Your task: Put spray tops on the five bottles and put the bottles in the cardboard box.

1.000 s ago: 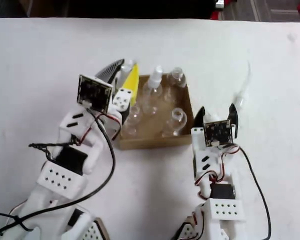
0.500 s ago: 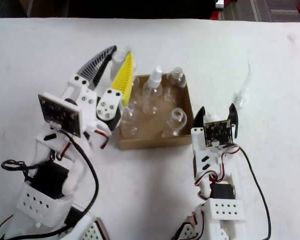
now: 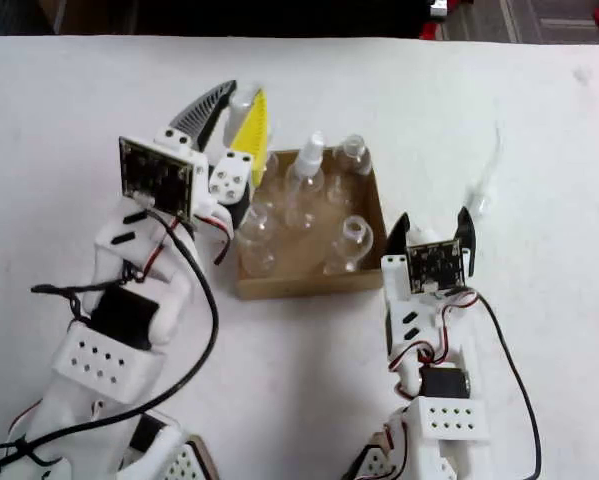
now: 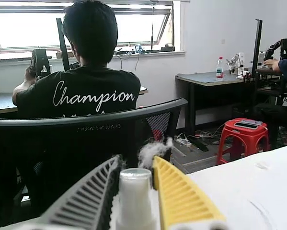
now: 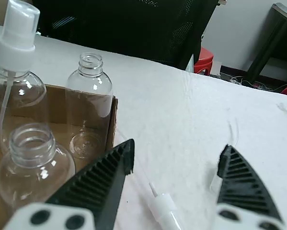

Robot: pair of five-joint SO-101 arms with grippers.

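The left gripper [image 4: 136, 163] is clamped on a white spray top [image 4: 135, 191]; its fingers hide whatever is beneath. The cardboard box [image 3: 309, 283] holds four clear bottles: a capped bottle [image 3: 307, 168] and three open bottles [image 3: 351, 240]. The right gripper [image 5: 177, 147] gapes wide and holds nothing above a loose spray top [image 5: 165, 208] on the surface [image 3: 79, 100].

The white table [image 3: 399, 90] is brightly and evenly lit from above in the high view, nearly washed out; only faint, soft shadows are cast beside the arms and the cardboard box [image 3: 309, 283]. The room beyond the far edge is left dark. In the left wrist view, strong daylight is admitted through the windows [image 4: 18, 28], which are blown out, and the chair [image 4: 62, 153] is kept dark. The spray top [image 4: 135, 191] clasped in the left gripper [image 4: 136, 164] is softly lit. Small highlights are thrown on the clear bottles [image 5: 88, 96].
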